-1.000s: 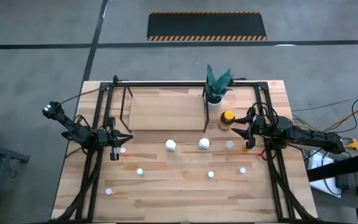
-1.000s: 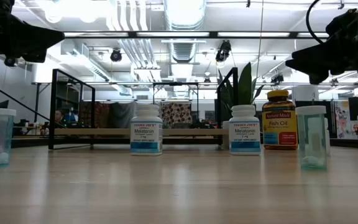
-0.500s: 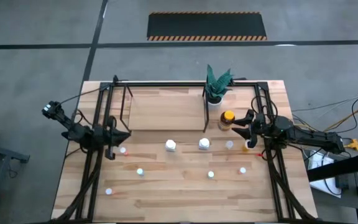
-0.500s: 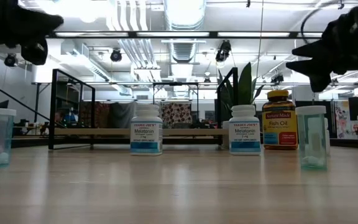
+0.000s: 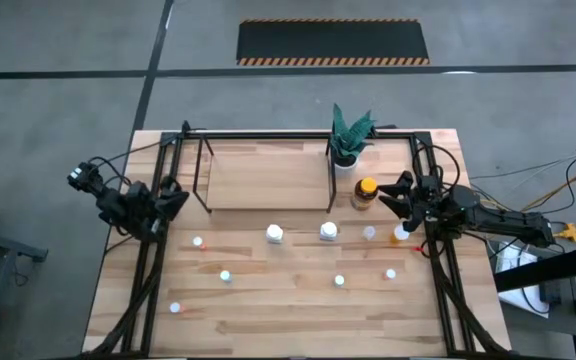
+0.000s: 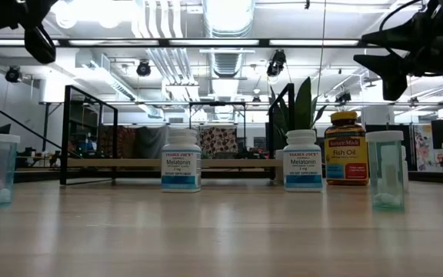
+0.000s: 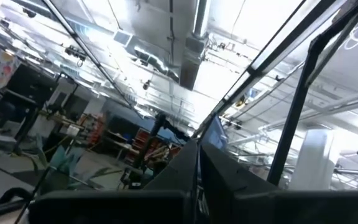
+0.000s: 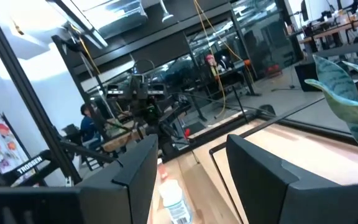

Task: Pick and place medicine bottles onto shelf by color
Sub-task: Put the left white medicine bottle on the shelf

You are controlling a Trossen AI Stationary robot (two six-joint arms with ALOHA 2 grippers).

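Bottles stand scattered over the light wooden worktop [image 5: 298,300], none of them yet on the flat light-wood shelf with thin black metal bars [image 5: 268,178] that sits at the far middle. Two white-capped white bottles labelled Melatonin, one on the left [image 5: 274,234] and one on the right [image 5: 328,232], stand side by side just in front of the shelf's near edge. The larger amber bottle with a yellow cap [image 5: 365,192] stands just right of the shelf, near the green spiky plant in a white pot [image 5: 347,138] at the far right corner of the shelf. Smaller clear bottles dot the nearer worktop: one with a white cap [image 5: 197,241] at the left, a pale one [image 5: 225,275] nearer, another pale one [image 5: 339,280] at centre right, a pinkish one [image 5: 390,273] to the right, and one near the front left edge [image 5: 176,307].

The left pincer [image 5: 175,196] is raised over the left side of the worktop, its fingers pressed together and holding nothing. The right pincer [image 5: 400,194] hovers just right of the amber bottle, its fingers partly open with nothing between them; an orange-capped bottle [image 5: 401,234] stands on the worktop just near of it.
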